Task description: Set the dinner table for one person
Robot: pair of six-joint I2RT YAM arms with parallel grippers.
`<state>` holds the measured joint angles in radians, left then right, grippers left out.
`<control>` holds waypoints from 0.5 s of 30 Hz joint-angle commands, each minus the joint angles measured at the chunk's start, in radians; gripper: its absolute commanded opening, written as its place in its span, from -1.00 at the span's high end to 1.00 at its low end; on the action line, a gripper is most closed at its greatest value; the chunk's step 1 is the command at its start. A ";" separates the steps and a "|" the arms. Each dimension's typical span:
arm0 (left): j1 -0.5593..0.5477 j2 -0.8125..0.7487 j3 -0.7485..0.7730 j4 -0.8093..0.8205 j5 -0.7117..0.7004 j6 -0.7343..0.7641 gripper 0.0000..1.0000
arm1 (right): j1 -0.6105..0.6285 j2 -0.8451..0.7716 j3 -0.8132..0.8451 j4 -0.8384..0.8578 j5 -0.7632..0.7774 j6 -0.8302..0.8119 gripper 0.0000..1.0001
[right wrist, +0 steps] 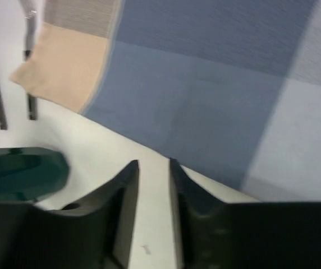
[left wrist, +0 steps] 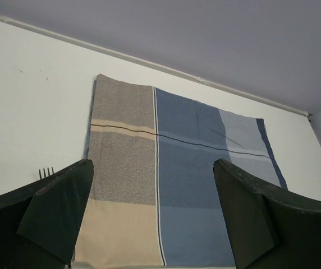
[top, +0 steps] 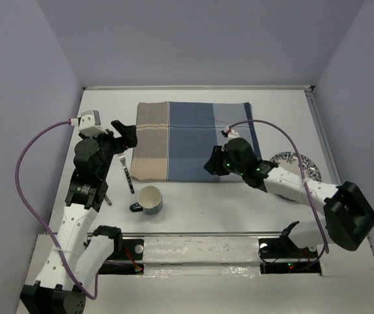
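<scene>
Placemat (top: 197, 139) lies flat on the dinner table (top: 239, 209), just ahead of my right gripper's (right wrist: 154, 163) barely parted, empty jaws. My left gripper (top: 125, 134) gapes wide over its edge. Fork (top: 127, 171), mug (top: 150, 199) and plate (top: 301, 163) aren't yet set on it, I judge.

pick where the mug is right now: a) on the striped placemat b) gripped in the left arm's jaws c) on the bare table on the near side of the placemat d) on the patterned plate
c: the mug rests on the bare white table, nearer the arm bases than the placemat and clear of its near edge.
</scene>
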<state>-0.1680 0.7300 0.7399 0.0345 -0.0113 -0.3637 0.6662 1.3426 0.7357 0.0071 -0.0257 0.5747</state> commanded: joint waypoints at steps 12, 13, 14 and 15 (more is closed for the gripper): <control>0.004 -0.037 0.016 0.015 -0.006 0.022 -0.98 | 0.450 0.260 0.511 -0.180 0.101 -0.186 -0.73; 0.004 -0.040 0.016 0.015 -0.004 0.022 -0.98 | 0.463 0.277 0.525 -0.203 0.109 -0.193 -0.74; 0.004 -0.040 0.016 0.015 -0.004 0.022 -0.98 | 0.463 0.297 0.540 -0.216 0.113 -0.194 -0.74; 0.004 -0.040 0.018 0.015 -0.003 0.022 -0.98 | 0.476 0.317 0.556 -0.229 0.122 -0.199 -0.74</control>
<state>-0.1680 0.7109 0.7399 0.0242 -0.0269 -0.3595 1.1004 1.6009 1.2148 -0.1440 0.0608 0.4267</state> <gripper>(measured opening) 0.989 0.866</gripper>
